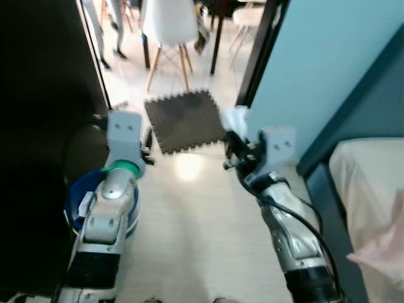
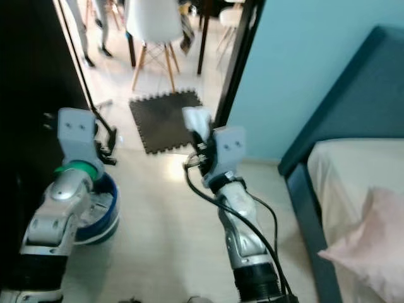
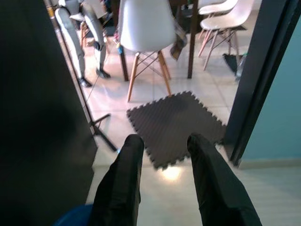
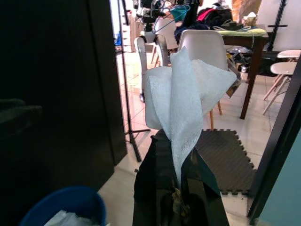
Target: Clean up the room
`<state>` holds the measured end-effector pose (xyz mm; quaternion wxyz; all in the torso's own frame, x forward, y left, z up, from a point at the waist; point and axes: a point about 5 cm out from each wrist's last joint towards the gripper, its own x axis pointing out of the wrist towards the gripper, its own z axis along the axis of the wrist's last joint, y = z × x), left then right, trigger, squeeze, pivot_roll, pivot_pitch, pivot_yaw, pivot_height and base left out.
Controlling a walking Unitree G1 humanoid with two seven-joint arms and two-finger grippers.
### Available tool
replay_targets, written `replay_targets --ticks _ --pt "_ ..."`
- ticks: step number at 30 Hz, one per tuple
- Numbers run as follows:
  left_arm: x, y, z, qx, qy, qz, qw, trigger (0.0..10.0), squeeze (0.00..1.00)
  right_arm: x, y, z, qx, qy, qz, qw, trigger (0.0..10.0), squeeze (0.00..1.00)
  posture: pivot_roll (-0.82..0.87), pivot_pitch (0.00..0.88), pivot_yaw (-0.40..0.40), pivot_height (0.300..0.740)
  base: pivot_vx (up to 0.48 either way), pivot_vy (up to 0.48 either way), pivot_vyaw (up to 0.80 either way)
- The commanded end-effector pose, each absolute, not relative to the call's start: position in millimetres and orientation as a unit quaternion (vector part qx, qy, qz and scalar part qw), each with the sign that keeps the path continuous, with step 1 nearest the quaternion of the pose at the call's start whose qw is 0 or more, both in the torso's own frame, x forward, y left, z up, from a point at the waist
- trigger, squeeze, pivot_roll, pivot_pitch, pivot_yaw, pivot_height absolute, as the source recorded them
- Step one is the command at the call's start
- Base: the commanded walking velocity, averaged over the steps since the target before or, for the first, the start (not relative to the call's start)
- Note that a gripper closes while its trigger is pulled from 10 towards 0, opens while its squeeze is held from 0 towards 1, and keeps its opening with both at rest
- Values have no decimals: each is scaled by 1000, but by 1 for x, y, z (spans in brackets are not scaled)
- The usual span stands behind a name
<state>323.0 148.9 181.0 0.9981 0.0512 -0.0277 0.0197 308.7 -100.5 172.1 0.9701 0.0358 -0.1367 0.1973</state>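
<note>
Right gripper (image 4: 176,186) is clamped on a white tissue (image 4: 186,94); fingers closed around its lower end, the rest of the sheet sticks up crumpled above the fingertips. In the head views the tissue (image 2: 197,118) sits at the tip of the right arm, which is bent at the elbow and raised forward at mid-frame, over the pale floor (image 1: 196,240).

Left gripper (image 3: 164,150) holds nothing, its two black fingers (image 3: 127,160) spread apart and pointing ahead at the doorway. Left arm is raised too, forearm directly above a blue bin (image 1: 79,199) that stands on the floor at the robot's left, beside a dark wall panel (image 1: 38,126). White scraps lie inside the bin (image 4: 66,207). The tissue is apart from the bin, off to its right and higher.

Bed (image 2: 353,189) with a dark blue frame at right, pink cloth (image 2: 372,246) on it.

Further on: dark foam mat (image 1: 186,120) at the door threshold, then a white chair (image 1: 169,25) with wooden legs and a dark-legged counter (image 4: 247,42) behind it. A humanoid robot's legs (image 3: 77,37) stand far left.
</note>
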Motion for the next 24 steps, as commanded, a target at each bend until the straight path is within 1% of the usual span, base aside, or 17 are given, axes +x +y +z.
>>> replay_targets --ticks 1,19,23,24 --pt "322 143 180 51 -27 10 998 10000 0 307 -107 170 40 -130 193 972 10000 0 -97 9 7 740 461 0 788" --pt "322 141 178 49 -23 12 998 10000 0 305 -103 172 62 -128 222 965 10000 0 -101 6 -1 740 448 0 778" --pt "322 141 178 50 -22 12 998 10000 0 305 -102 172 66 -126 228 963 10000 0 -101 6 -1 740 364 0 0" --pt "322 140 177 54 -18 10 998 10000 0 305 -102 171 65 -123 229 963 10000 0 -99 5 -3 740 0 0 0"
